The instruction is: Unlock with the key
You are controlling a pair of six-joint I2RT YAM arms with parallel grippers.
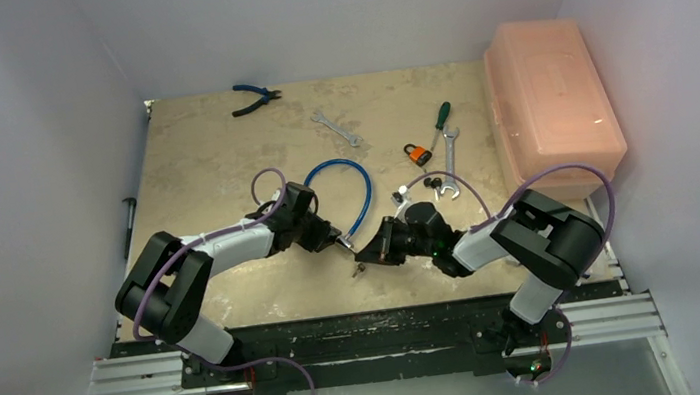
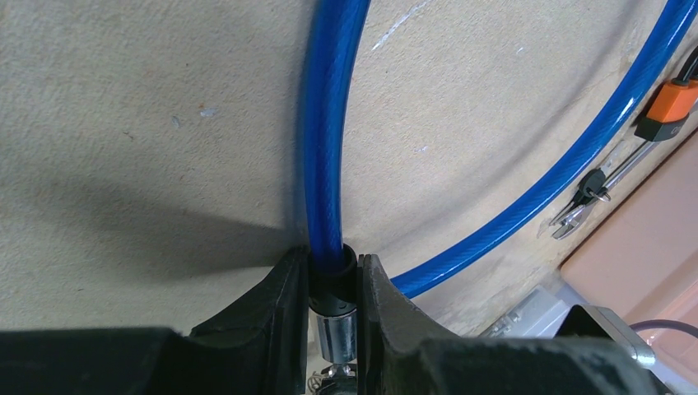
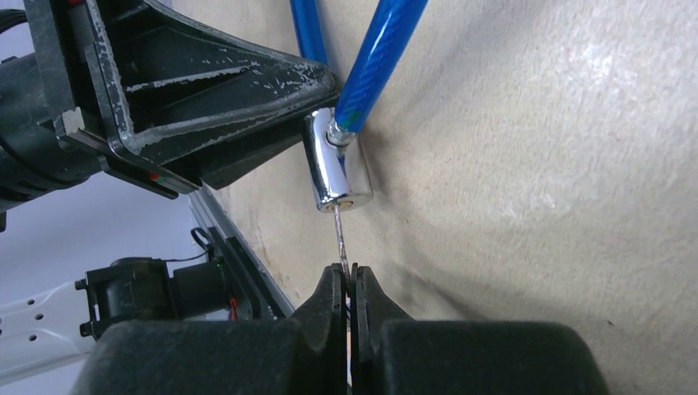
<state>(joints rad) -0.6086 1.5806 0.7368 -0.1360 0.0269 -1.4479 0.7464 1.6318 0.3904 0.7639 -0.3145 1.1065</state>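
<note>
Blue cable lock (image 1: 368,190), one; key (image 3: 339,234), one

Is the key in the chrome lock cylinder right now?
No: in the right wrist view the key runs as a thin blade from the shut right gripper only up to the end of the chrome cylinder.

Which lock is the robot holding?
The blue cable lock, pinched in the left gripper. The little orange padlock lies alone by the screwdriver.

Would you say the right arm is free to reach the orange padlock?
Probably not: the right gripper is shut on the key, whose tip sits at the chrome lock cylinder; the orange padlock itself lies uncovered.
</note>
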